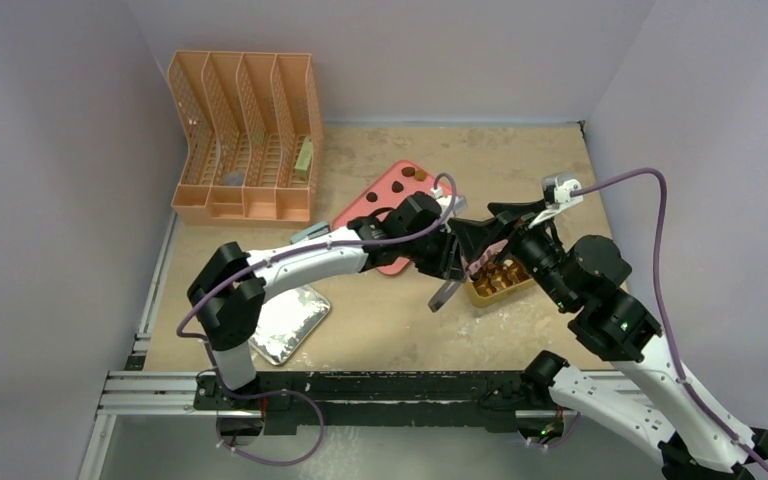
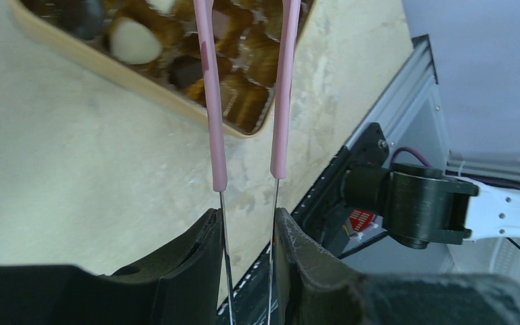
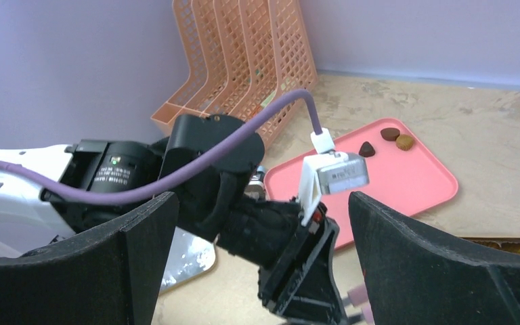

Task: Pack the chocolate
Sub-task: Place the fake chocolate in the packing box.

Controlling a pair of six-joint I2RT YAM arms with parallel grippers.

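Across the table (image 1: 380,335), we read this as the placing half of a carry. In the overhead view the left arm reaches from the lower left to the middle of the frame, and the right arm stands at the right.

The pink tray (image 3: 406,179), upper right in the right wrist view, carries four pieces of chocolate (image 3: 391,133) near its far edge. The gold box (image 2: 108,64), upper left in the left wrist view, is crowded with brown and cream pieces.

The left gripper (image 2: 247,227) is clamped narrow on the tongs (image 2: 215,135). Their pink arms run up over the box and off the top edge, with a gap between them. The right gripper (image 3: 263,200) stands wide and holds nothing.

Next, we judge, the tongs must lower over a free cell and let go. If they are bare, they must swing back to the tray for those four.

The left wrist view best shows the box's contents, yet it cuts off the tong tips, so we cannot tell whether a piece is pinched. The right wrist view shows most of the tray pieces plainly. The overhead view alone shows both arms meeting over the box.
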